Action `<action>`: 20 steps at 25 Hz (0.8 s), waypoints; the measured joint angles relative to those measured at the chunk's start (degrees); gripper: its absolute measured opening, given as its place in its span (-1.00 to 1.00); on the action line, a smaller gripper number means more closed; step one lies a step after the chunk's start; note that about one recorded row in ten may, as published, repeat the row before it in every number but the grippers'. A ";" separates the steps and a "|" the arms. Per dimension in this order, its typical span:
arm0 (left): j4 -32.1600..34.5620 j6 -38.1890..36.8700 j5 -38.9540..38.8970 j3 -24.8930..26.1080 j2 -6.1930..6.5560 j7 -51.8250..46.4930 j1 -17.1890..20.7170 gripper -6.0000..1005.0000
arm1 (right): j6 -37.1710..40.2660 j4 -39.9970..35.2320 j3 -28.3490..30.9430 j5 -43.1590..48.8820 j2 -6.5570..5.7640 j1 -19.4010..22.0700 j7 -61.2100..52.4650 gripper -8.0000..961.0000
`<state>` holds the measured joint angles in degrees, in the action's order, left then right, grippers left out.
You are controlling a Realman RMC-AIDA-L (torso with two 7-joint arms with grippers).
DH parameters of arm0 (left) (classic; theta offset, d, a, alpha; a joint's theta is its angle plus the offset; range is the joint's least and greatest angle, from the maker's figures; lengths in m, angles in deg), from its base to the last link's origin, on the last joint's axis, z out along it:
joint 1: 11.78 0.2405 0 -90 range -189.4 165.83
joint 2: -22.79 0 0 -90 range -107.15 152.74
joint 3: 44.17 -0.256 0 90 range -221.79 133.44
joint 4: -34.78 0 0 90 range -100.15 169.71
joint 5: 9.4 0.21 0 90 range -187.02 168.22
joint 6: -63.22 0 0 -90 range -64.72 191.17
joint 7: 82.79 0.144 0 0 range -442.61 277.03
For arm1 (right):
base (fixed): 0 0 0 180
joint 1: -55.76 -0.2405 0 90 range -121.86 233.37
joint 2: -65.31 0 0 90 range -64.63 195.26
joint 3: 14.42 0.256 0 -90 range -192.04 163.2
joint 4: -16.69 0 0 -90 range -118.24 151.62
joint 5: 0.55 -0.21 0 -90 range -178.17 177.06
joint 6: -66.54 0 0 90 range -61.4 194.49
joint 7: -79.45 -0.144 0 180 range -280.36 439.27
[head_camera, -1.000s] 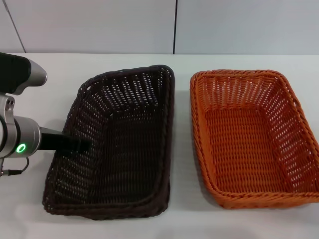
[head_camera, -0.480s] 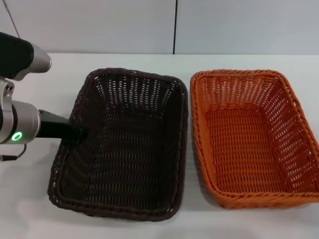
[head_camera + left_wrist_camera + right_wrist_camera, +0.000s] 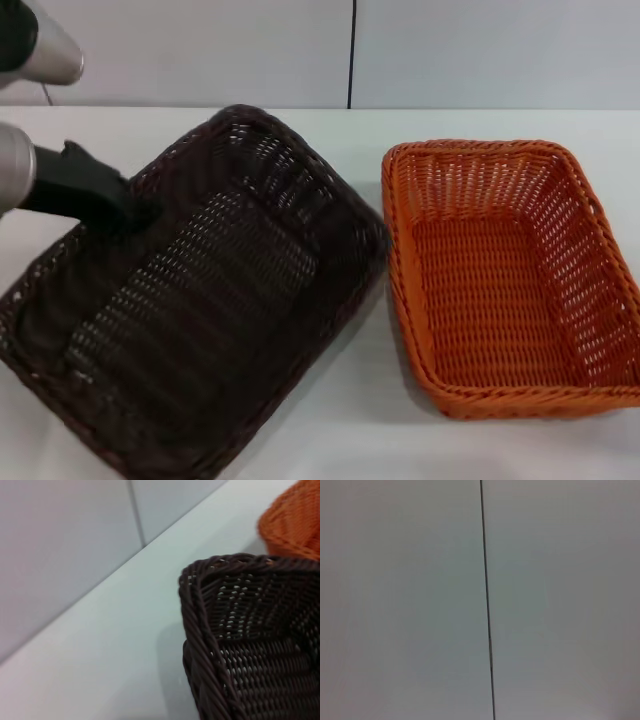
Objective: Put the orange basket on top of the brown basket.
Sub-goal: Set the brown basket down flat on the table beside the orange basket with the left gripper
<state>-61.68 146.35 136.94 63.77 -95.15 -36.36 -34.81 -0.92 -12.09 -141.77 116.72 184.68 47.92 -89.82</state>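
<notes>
Orange basket [image 3: 505,275] on table | left gripper [image 3: 135,215] clamps tilted brown basket [image 3: 190,300]

The brown basket [image 3: 200,300] is a dark chocolate woven rectangle with open-weave sides and a braided rim, and it's up off level, tilted and turned on the diagonal, its left rim caught in the left gripper [image 3: 135,212], whose dark fingers are closed over the weave. Its far corner [image 3: 200,572] sits just beyond that gripper, its big near end swings out below it. Off to the gripper's far side, across the brown basket, the orange basket [image 3: 505,275] sits flat and upright on the white table [image 3: 350,410], bright orange weave, sloping open sides, braided rim, empty, very close beside the brown one's right edge.
</notes>
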 joint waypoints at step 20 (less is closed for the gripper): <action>15.83 11.54 -3.21 7.53 0.31 26.53 -19.01 -0.62 | -1.71 -1.25 -1.21 -0.36 0.26 0.80 0.00 0.70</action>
<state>-45.84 157.88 133.73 71.30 -94.83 -9.83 -53.82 -2.64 -13.34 -142.98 116.36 184.93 48.72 -89.82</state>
